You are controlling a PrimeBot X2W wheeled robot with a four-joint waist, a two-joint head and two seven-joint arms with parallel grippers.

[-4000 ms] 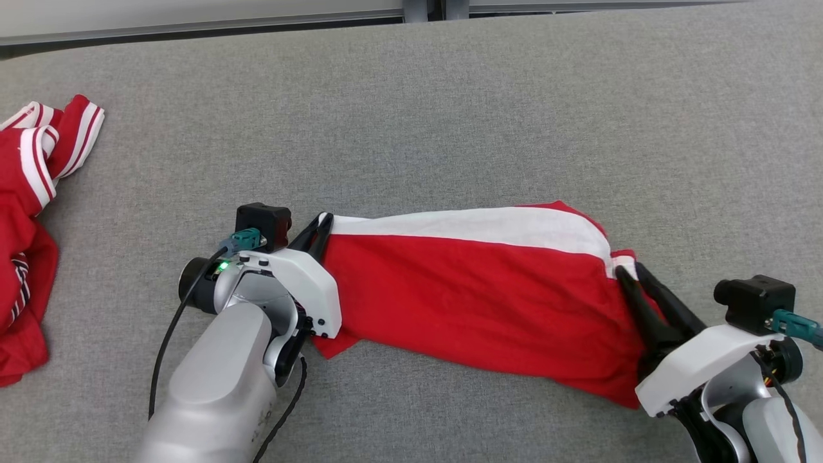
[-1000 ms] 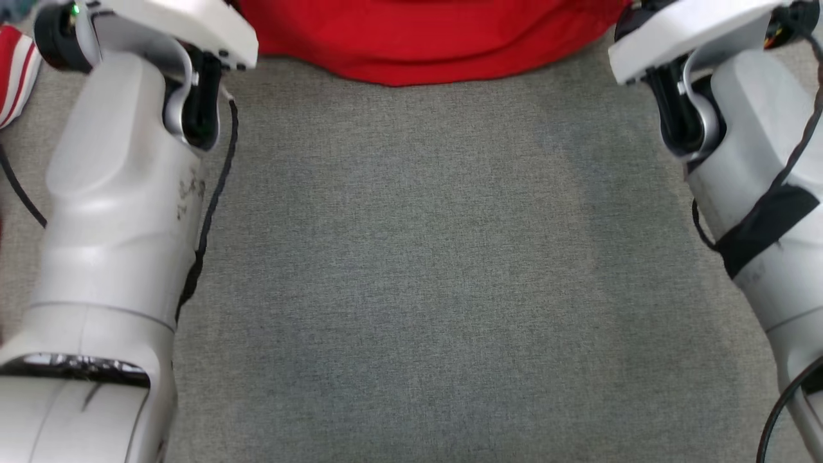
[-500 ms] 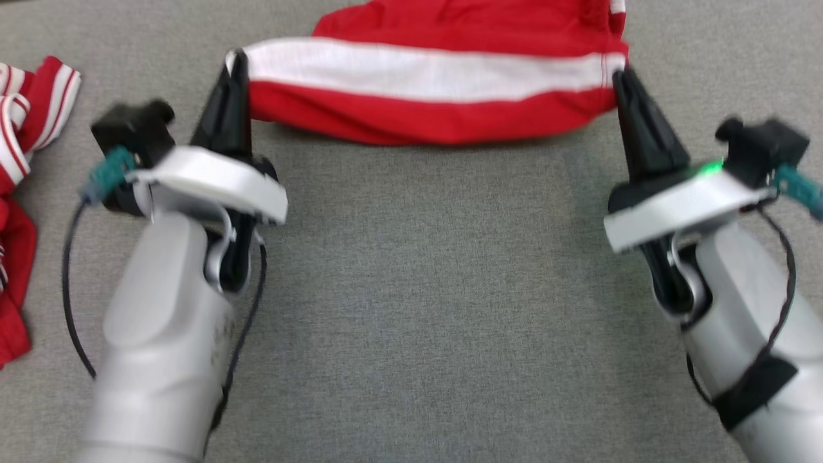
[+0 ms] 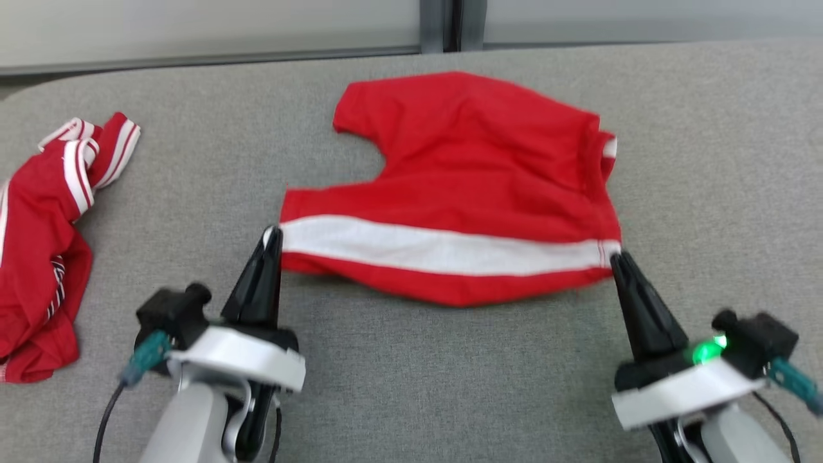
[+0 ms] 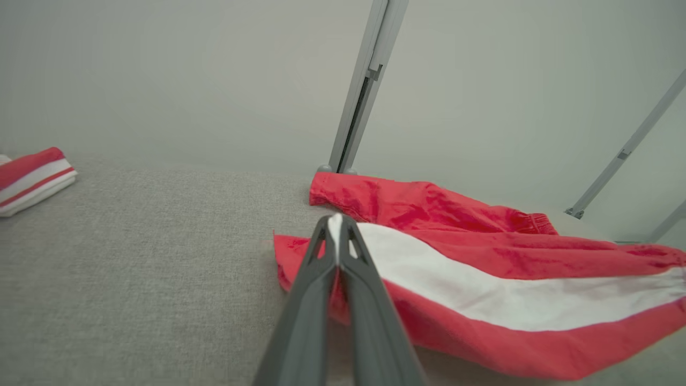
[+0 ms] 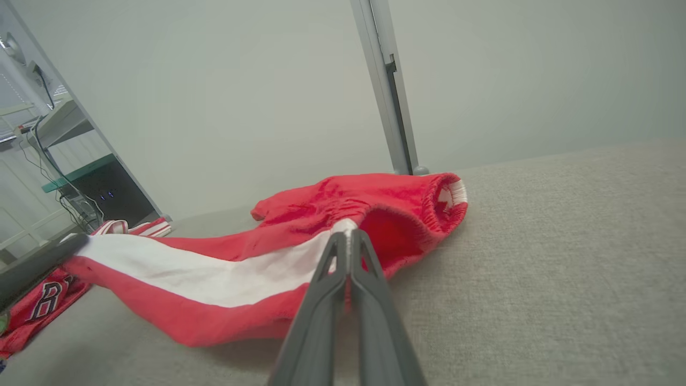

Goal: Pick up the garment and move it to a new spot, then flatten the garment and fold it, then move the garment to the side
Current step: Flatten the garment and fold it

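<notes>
The garment [image 4: 476, 173] is a pair of red shorts with a white side stripe, spread across the middle of the grey table [image 4: 411, 373]. My left gripper [image 4: 272, 233] is shut on the stripe's left end, seen up close as the left gripper [image 5: 336, 224] pinching white cloth. At the stripe's right end my right gripper [image 4: 616, 258] is shut on the garment [image 6: 257, 268] too, shown near as the right gripper [image 6: 347, 229]. The near edge hangs slightly raised between the two grips; the far part rests on the table.
A second red garment with white stripes [image 4: 45, 244] lies crumpled at the table's left edge. A pale wall and a grey upright post [image 4: 440, 26] stand behind the table's far edge. Bare grey tabletop stretches between my arms.
The head camera has tilted up, so the far edge and wall show now. Both grippers, still shut on the stripe's ends, hold the garment stretched with its far part laid out flat on the table.
</notes>
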